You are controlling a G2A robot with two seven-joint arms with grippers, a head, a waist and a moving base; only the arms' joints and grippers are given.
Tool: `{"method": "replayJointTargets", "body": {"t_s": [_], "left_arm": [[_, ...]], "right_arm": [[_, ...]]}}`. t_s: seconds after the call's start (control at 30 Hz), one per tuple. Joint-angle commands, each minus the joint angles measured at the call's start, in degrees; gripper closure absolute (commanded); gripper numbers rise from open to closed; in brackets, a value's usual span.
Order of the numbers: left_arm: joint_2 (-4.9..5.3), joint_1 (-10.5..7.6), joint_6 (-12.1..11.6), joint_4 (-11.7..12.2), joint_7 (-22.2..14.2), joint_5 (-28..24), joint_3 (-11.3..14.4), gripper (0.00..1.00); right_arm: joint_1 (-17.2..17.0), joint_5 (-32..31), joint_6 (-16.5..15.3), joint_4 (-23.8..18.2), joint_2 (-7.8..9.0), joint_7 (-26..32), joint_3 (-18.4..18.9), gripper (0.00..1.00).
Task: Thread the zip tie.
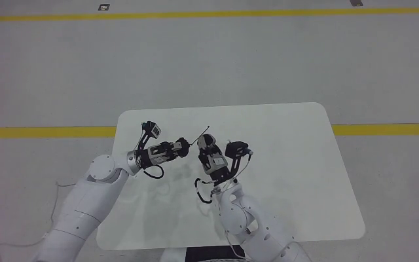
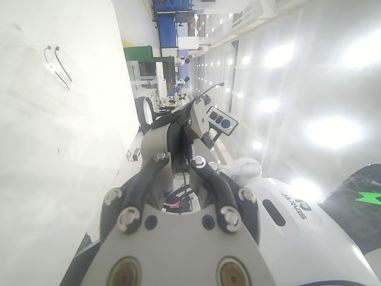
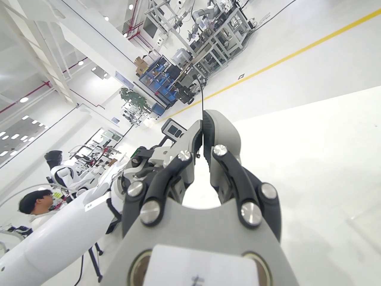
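The right gripper [image 3: 203, 123] is clamping the tie [image 3: 202, 96] shut above the table [image 1: 294, 164], head poking free, while the left gripper [image 2: 179, 126] is pinching closed, seemingly on the tail, leaving threading undone.

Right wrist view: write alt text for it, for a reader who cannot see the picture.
The right gripper is shut on a thin black zip tie, which sticks out past its fingertips with the small head at the far end. The left arm comes in close alongside, over a white table.
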Motion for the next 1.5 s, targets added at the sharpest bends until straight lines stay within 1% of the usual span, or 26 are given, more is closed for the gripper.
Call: {"method": "replayJointTargets", "body": {"t_s": [0.0,0.13,0.43,0.63,0.9,0.97,1.03,1.47], "left_arm": [[0.0,0.0,0.0,0.0,0.0,0.0,0.0,1.0],[0.0,0.0,0.0,0.0,0.0,0.0,0.0,1.0],[0.0,0.0,0.0,0.0,0.0,0.0,0.0,1.0],[0.0,0.0,0.0,0.0,0.0,0.0,0.0,1.0],[0.0,0.0,0.0,0.0,0.0,0.0,0.0,1.0],[-0.08,0.23,0.4,-0.7,1.2,0.1,0.3,1.0],[-0.07,0.41,0.6,-1.2,1.7,0.3,0.4,1.0],[-0.03,0.52,0.6,-1.5,1.7,-0.4,0.4,1.0]], "right_arm": [[-0.1,-0.1,0.1,0.0,-0.09,0.1,0.0,1.0],[-0.3,-0.2,0.7,0.0,-0.33,0.3,-0.1,1.0],[-0.7,-0.5,0.5,0.1,-0.71,0.2,0.1,1.0],[-1.0,-0.9,-0.8,0.3,-0.83,0.7,0.2,1.0],[-1.4,-1.3,-1.4,0.2,-0.97,0.8,0.7,1.0],[-1.6,-1.6,-1.6,0.0,-0.97,0.7,0.9,1.0],[-1.8,-1.8,-1.8,-0.2,-0.97,0.6,1.2,1.0],[-2.8,-3.3,-1.9,-0.7,-1.03,0.5,2.3,1.0]]}}
